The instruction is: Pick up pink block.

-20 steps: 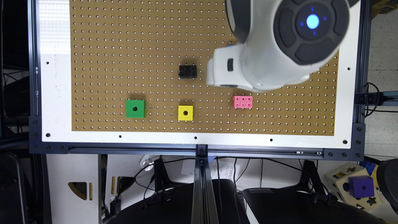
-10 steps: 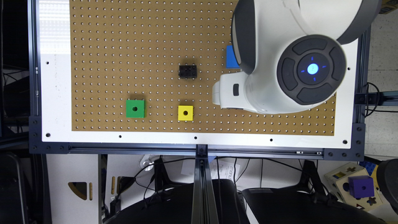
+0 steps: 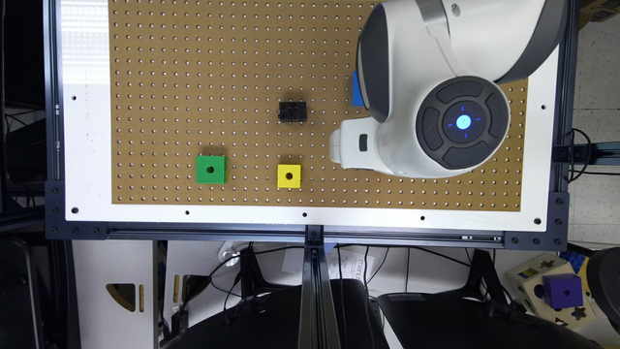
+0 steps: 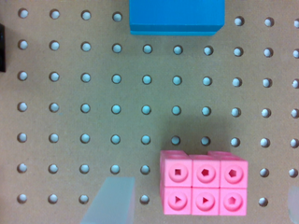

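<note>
Two claw fingers (image 4: 110, 200) flank the pink block (image 4: 203, 182), untouched.

Pink block (image 4: 203, 182), six-holed, flat on the brown pegboard (image 4: 84, 93), holes up.

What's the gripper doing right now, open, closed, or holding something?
Gripper: open, holding nothing; the pink block sits on the pegboard between its fingers.

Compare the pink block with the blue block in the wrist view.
The pink block shows a two-by-three grid of holes; the blue block has a smooth, plain face. The pink block sits fully in frame; the blue block is cut off by the edge. Both rest flat on the pegboard, apart.
</note>
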You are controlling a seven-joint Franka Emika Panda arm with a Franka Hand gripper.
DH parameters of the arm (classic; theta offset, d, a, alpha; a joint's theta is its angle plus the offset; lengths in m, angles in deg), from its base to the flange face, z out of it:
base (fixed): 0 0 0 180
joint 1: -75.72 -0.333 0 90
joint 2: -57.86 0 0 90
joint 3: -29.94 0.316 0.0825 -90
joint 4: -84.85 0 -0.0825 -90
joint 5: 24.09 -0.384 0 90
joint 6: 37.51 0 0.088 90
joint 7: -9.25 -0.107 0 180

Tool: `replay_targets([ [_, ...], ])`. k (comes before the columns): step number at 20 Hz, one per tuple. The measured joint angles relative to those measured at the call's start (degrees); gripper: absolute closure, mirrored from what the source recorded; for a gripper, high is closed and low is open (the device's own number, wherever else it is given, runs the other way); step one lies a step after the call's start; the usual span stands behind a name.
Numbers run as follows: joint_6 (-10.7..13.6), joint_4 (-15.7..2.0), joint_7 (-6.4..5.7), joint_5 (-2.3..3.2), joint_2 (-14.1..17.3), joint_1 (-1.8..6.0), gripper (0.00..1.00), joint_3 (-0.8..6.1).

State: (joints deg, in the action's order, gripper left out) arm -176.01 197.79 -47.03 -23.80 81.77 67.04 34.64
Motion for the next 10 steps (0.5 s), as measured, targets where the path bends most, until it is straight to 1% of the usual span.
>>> replay_targets([
  [2, -1.3, 0.00, 0.00, 0.00, 1.6, 0.00, 0.00, 0.00],
  [4, -3.2, -0.02, 0.00, 0.01, 3.4, 0.00, 0.00, 0.00],
  [5, -3.7, -0.04, 0.00, 0.01, 3.9, 0.00, 0.00, 0.00],
  [8, -4.0, -0.06, 0.00, 0.01, 4.2, 0.01, 0.00, 0.00],
  [10, -4.5, -0.06, 0.00, 0.01, 5.0, 0.01, 0.00, -0.01],
])
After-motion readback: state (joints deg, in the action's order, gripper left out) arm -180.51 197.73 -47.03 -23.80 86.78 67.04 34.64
